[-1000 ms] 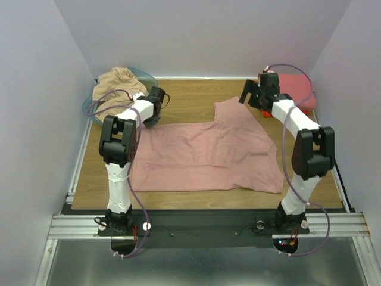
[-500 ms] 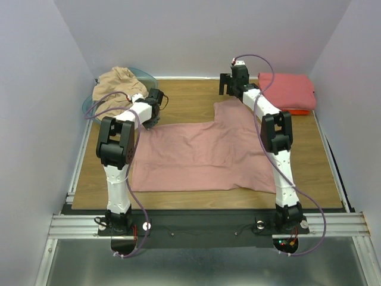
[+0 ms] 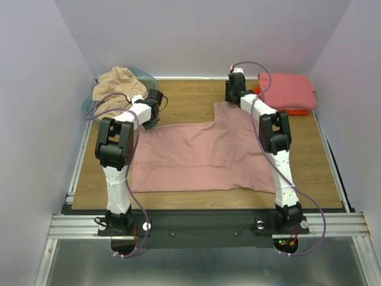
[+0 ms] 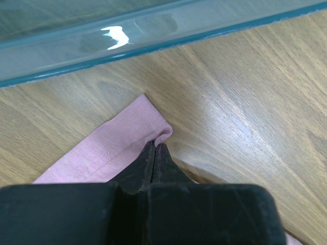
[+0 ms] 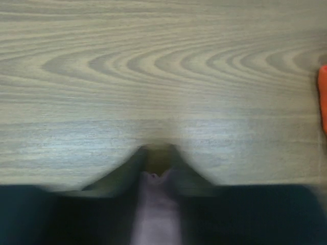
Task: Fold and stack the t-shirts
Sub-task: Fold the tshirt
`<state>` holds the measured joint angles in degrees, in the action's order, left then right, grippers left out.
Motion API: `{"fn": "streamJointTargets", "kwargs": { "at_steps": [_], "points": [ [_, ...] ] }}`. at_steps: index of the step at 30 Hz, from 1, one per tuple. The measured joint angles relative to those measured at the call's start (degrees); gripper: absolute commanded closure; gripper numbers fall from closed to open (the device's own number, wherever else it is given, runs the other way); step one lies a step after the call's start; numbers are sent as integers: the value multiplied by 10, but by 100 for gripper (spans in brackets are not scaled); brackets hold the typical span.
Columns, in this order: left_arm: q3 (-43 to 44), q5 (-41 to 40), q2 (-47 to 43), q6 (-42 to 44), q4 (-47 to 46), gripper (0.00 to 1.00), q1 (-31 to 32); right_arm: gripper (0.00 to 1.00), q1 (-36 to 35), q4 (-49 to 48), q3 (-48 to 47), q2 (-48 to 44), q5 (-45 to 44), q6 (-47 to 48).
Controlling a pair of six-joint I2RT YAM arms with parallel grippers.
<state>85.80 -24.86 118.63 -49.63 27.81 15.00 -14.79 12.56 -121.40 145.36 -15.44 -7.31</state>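
A dusty pink t-shirt (image 3: 202, 155) lies spread flat across the middle of the table. My left gripper (image 3: 150, 122) is shut on its far left corner; the left wrist view shows the hem (image 4: 122, 138) pinched at the tips of the left gripper (image 4: 155, 145). My right gripper (image 3: 233, 98) sits at the shirt's far right edge. In the blurred right wrist view, a strip of pink cloth (image 5: 156, 204) fills the narrow gap of the right gripper (image 5: 157, 153). A folded coral pink t-shirt (image 3: 286, 89) rests on an orange one (image 3: 297, 111) at the back right.
A teal plastic basket (image 3: 146, 76) at the back left holds a crumpled tan t-shirt (image 3: 116, 83); its wall (image 4: 153, 35) runs just beyond my left fingers. An orange edge (image 5: 323, 97) shows at the right of the right wrist view. White walls enclose the table.
My right arm swung left from beside the folded stack to the pink shirt's far edge, and its jaws drew in around the cloth. The left gripper closed fully and stayed put.
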Motion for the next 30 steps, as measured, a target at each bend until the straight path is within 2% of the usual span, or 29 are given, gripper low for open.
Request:
{"fn": "streamJointTargets", "kwargs": {
  "at_steps": [3, 9, 14, 19, 25, 30],
  "points": [
    [-4, 2, -3, 0, -1, 100, 0, 100, -3, 1, 5, -5, -4, 0],
    [-19, 13, -16, 0, 0, 100, 0, 100, -9, 22, 39, -35, -23, 10],
    [-67, 27, -51, 3, -7, 100, 6, 100, -22, 31, 155, -138, -32, 3],
    [-124, 41, -99, 2, -22, 100, 14, 100, -32, 7, 351, -322, -28, -23],
    [-162, 45, -145, 2, -36, 100, 19, 100, -33, -24, 530, -469, -21, -61],
    [-194, 45, -187, 4, -46, 100, 22, 100, -33, -17, 641, -582, -21, -80]
  ]
}}
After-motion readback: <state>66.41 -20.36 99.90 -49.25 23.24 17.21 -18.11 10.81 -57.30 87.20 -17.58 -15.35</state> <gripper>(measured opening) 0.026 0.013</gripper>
